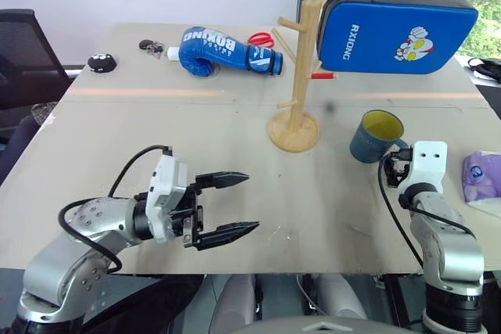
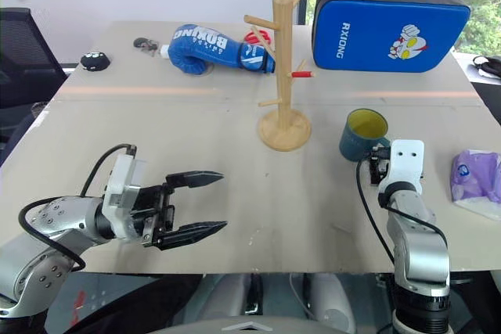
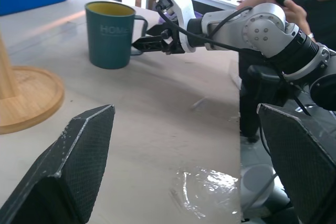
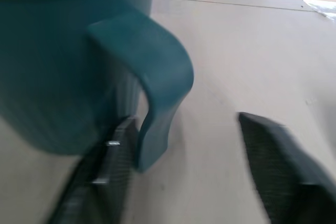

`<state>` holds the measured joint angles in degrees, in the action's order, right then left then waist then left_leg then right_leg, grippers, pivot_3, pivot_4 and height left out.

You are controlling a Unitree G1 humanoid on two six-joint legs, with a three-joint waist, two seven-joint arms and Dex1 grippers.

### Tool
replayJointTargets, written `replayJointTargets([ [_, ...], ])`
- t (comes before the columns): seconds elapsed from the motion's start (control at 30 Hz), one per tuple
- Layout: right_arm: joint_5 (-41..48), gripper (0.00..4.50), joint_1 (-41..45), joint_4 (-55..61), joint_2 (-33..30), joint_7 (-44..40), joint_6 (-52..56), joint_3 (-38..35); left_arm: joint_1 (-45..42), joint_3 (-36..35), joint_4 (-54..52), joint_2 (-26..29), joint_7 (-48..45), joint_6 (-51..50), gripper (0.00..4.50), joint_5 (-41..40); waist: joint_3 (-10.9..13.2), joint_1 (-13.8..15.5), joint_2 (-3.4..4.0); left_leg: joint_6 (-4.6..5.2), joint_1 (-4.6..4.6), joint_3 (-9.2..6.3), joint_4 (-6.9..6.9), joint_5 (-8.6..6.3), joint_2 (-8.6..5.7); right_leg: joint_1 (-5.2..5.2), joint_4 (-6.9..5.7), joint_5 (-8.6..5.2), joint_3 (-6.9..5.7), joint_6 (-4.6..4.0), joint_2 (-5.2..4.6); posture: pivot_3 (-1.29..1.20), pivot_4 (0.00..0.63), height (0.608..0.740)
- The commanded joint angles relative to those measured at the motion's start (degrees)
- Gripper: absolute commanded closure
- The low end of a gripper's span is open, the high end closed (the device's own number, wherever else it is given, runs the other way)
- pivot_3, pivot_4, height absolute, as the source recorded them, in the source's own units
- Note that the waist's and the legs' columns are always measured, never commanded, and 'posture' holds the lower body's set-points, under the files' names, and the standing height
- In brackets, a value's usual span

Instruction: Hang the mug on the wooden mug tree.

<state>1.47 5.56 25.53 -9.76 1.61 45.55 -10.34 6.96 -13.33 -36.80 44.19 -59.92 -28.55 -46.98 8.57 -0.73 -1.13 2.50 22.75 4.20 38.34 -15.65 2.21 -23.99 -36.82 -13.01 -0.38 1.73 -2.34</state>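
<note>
Teal-blue ceramic mug (image 1: 376, 136) upright on the table, beside the light wooden mug tree (image 1: 297, 76).
Right gripper (image 3: 143, 44) — fingers apart, straddling the handle; left gripper (image 1: 239, 205) open.

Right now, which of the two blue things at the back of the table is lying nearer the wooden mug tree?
The blue boxing glove, its cuff just behind the mug tree. The big blue pad with the cartoon figure stands farther off to the tree's right.

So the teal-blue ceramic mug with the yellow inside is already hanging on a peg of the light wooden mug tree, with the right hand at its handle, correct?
Not hanging: the teal-blue ceramic mug stands upright on the table, apart from the light wooden mug tree, as the left eye view shows. The right hand is at its handle.
</note>
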Motion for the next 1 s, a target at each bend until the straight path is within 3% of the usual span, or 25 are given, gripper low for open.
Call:
replayJointTargets([
  [0.03, -0.72, 3.54, 1.36, -0.64, -1.35, 0.37, -2.72, -1.83, 0.1, -1.7, -2.15, 0.24, 0.64, 1.13, 0.0, -0.69, 0.0, 0.03, 0.0, 0.0, 0.0, 0.0, 0.0, 0.0, 0.0, 0.0, 0.0, 0.0, 0.0, 0.0, 0.0, 0.0, 0.15, 0.74],
  [0.1, -0.37, 4.45, 1.93, -1.9, -2.12, -0.41, -4.0, -1.95, 0.25, -1.55, -2.03, 0.2, 0.74, 1.4, 0.0, -0.52, 0.01, -0.03, 0.01, 0.0, 0.0, 0.01, -0.01, 0.0, 0.0, 0.0, 0.0, 0.0, 0.01, 0.0, 0.0, 0.0, 0.15, 0.74],
  [0.13, -0.19, 4.48, 2.08, -2.39, -2.58, -0.94, -4.47, -1.91, 0.3, -1.58, -1.83, 0.04, 0.9, 1.54, 0.0, -0.45, -0.01, -0.03, 0.0, 0.0, 0.0, 0.03, 0.0, 0.0, 0.0, 0.0, 0.0, 0.0, 0.03, 0.0, 0.0, 0.0, 0.15, 0.74],
  [0.27, 3.53, 4.48, 2.4, -3.29, -5.33, -7.23, -7.06, -2.65, 1.21, -2.18, -0.36, -0.86, 1.16, 2.95, 0.0, 0.41, 0.02, -0.03, 0.04, 0.01, -0.02, 0.02, 0.0, -0.01, 0.0, 0.01, 0.0, 0.01, 0.03, 0.01, 0.02, 0.0, 0.15, 0.74],
  [0.37, 9.35, 4.48, 2.65, -1.11, -9.76, -17.1, -9.66, -3.12, 2.29, -3.3, 1.11, -4.26, 3.73, 6.94, 0.0, 3.07, 0.07, -0.11, 0.12, 0.02, -0.02, 0.05, 0.0, -0.01, 0.0, 0.0, 0.0, 0.02, 0.07, 0.03, 0.03, 0.0, 0.15, 0.74],
  [0.47, 15.29, 4.48, 4.91, 2.8, -16.47, -26.86, -8.35, -2.36, 3.73, -4.97, 3.58, -7.09, 0.6, 10.38, 0.0, 1.35, 0.08, -0.06, 0.13, 0.04, -0.03, 0.07, 0.0, -0.02, 0.02, 0.0, 0.01, 0.04, 0.08, 0.06, 0.06, 0.0, 0.15, 0.74],
  [0.73, 21.77, 4.48, 24.27, -1.76, -31.63, -40.99, -0.25, 4.33, 5.95, -10.62, 7.24, -5.04, -3.9, 8.01, 0.0, -5.26, 0.12, 0.01, 0.13, 0.04, -0.05, 0.04, 0.02, -0.02, 0.1, -0.02, 0.0, 0.01, 0.06, -0.02, 0.12, 0.0, 0.15, 0.74],
  [1.0, 19.44, 4.48, 39.7, -14.52, -33.14, -48.87, -2.18, 14.16, 6.35, -10.66, 1.63, -4.96, 1.42, 5.83, 0.0, -7.28, 0.14, 0.1, 0.07, 0.07, 0.08, 0.07, 0.01, -0.04, 0.06, -0.06, 0.07, 0.04, 0.08, 0.0, 0.06, 0.0, 0.15, 0.74],
])
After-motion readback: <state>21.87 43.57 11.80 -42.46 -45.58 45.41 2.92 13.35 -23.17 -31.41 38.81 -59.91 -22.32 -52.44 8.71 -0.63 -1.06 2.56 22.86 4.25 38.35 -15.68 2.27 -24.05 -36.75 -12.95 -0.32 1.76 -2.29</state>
